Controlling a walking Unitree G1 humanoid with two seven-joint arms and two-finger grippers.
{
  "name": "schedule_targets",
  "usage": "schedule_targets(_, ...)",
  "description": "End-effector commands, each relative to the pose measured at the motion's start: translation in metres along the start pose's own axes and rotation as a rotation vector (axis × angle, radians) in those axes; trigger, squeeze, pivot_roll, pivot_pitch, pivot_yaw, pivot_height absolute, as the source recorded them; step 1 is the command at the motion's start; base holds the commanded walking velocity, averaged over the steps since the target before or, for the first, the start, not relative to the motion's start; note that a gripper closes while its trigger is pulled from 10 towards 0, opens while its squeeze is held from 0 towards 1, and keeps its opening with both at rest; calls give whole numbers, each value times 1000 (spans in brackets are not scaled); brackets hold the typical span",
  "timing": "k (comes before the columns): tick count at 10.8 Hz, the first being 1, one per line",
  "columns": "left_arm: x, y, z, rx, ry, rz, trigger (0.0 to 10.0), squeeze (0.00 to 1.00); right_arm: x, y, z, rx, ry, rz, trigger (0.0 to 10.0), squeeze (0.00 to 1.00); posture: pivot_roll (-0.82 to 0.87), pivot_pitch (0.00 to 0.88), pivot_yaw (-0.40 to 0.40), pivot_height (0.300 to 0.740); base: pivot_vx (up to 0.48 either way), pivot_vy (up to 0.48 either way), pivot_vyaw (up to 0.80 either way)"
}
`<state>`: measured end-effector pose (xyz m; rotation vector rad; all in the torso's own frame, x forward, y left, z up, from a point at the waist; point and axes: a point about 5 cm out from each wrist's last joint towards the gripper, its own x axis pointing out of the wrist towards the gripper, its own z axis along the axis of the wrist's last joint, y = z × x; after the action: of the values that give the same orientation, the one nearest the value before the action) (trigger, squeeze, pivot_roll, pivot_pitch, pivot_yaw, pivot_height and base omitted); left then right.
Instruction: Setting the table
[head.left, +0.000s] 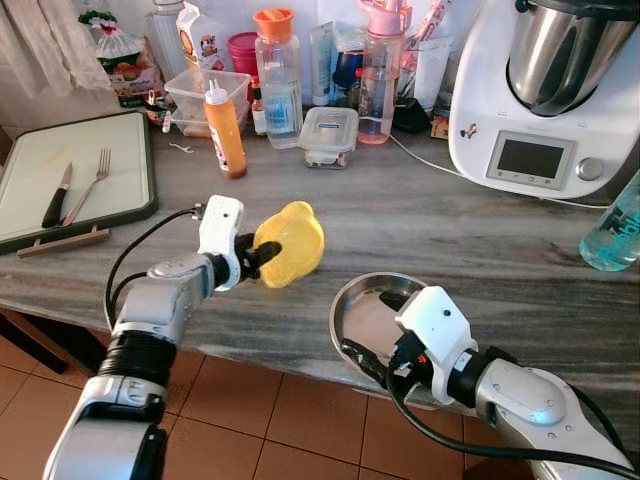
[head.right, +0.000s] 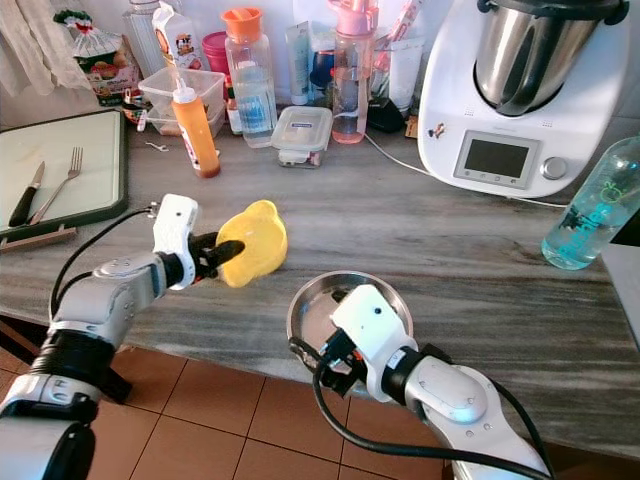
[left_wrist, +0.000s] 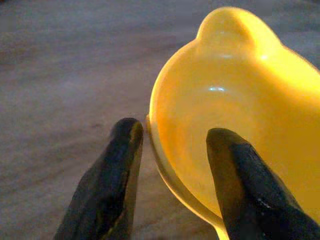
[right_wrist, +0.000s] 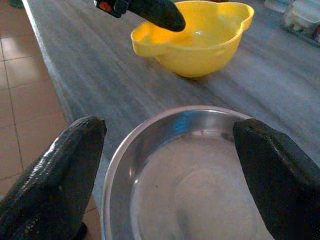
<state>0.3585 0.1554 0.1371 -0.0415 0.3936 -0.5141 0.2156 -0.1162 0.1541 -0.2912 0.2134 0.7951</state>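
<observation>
A: The left claw (head.left: 266, 252), what is it doing?

B: It pinches the rim of the yellow bowl (head.left: 292, 242). One black finger (left_wrist: 107, 185) is outside the wall and the other is inside. From the head views the bowl looks tilted, its opening turned toward the claw; I cannot tell if it touches the grey desk (head.left: 450, 230) or is a little above.

A: And the right claw (right_wrist: 170, 165)?

B: Its fingers are spread wide, one at each side of the steel bowl (head.left: 365, 310), and they grip nothing. This bowl stands at the near edge of the desk, just beside the yellow one but apart from it.

A: What else is on the desk?

B: On the robot's left lies a cutting board (head.left: 75, 175) with a green rim. A fork (head.left: 90, 185) and a knife (head.left: 57, 195) with black handle lie on it, side by side. Further back stand an orange sauce bottle (head.left: 225, 130), a small glass container (head.left: 328, 135) with a lid, and a pink water bottle (head.left: 376, 75). At the right side stands a white kitchen machine (head.left: 540, 95) with a steel pot and a small screen.
</observation>
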Motion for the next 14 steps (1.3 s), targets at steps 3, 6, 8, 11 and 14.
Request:
schedule_targets(3, -10, 2, 10, 83, -11, -51, 0, 0, 1, 0, 0, -17, 1, 7, 10000, 239, -12, 63, 51, 740, 0, 0, 0)
schedule_targets(6, -18, 7, 16, 135, -13, -77, 0, 0, 2, 0, 0, -19, 4, 9, 10000, 239, -10, 64, 47, 740, 0, 0, 0)
schedule_targets(8, -18, 2, 15, 151, -19, -101, 0, 0, 3, 0, 0, -21, 4, 9, 10000, 239, -9, 61, 45, 740, 0, 0, 0)
schedule_targets(11, -14, -4, 38, 167, -202, -53, 4549, 0, 4, -1, 0, -23, 3, 3, 10000, 247, -15, 56, 44, 740, 0, 0, 0)
schedule_targets(14, -21, 5, 54, 162, -344, 43, 10000, 973, 0, -7, -7, -22, 41, -33, 10000, 298, -11, 57, 41, 740, 0, 0, 0)
